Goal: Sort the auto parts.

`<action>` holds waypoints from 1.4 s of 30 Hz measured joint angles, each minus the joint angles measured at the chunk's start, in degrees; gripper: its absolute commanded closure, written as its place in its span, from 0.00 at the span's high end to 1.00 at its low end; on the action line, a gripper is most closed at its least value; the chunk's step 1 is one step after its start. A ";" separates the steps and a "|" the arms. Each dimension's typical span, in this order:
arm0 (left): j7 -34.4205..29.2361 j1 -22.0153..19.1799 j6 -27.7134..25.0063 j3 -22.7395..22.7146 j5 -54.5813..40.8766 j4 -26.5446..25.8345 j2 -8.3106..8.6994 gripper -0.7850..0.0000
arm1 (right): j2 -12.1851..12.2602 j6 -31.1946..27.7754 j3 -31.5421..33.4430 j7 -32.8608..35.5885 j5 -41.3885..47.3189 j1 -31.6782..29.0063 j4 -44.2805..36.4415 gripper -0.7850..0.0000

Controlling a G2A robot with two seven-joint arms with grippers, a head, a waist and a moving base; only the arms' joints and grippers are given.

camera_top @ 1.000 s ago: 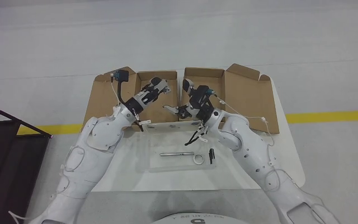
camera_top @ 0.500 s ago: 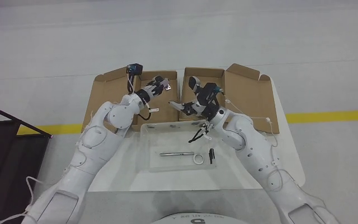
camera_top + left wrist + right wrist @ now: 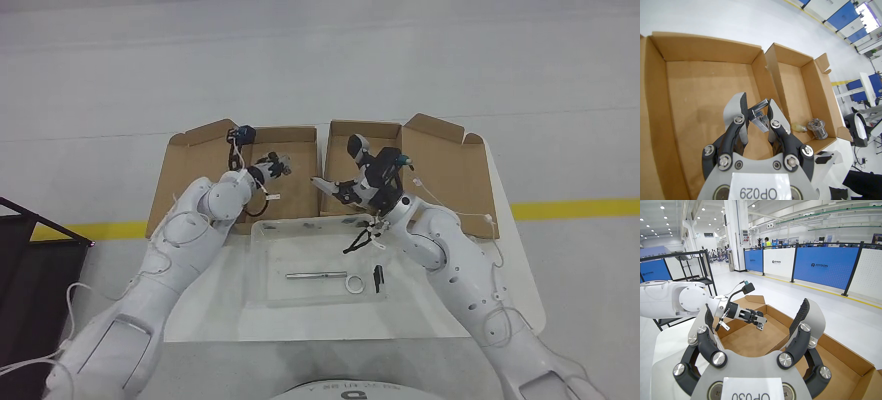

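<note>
I see the left end effector (image 3: 757, 102) clamped on a small metal part (image 3: 759, 118) above the left cardboard box (image 3: 696, 85), and the right end effector (image 3: 756, 308) wide open, empty.

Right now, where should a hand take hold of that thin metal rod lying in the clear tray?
Probably around mid-shaft, coming straight down from above and closing across its width. The rod lies flat in the tray, and a ring sits by one end, so the middle is freer.
</note>
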 measured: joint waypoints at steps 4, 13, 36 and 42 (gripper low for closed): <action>-2.19 -1.25 1.06 0.87 1.33 2.80 -0.47 0.18 | -0.07 0.23 -0.17 0.06 -0.11 0.12 0.09 1.00; -2.61 -2.50 0.50 2.90 5.87 6.11 -1.46 0.84 | -0.22 0.67 -0.58 -0.40 -0.58 0.13 0.32 1.00; -19.25 12.40 -16.04 -18.46 -8.91 -16.85 4.90 1.00 | 0.52 -1.74 2.51 -1.42 -0.39 -2.98 -2.15 1.00; -20.02 13.17 -16.14 -19.31 -11.96 -17.58 5.00 1.00 | 0.58 -2.08 2.70 -1.44 -0.14 -3.22 -2.19 1.00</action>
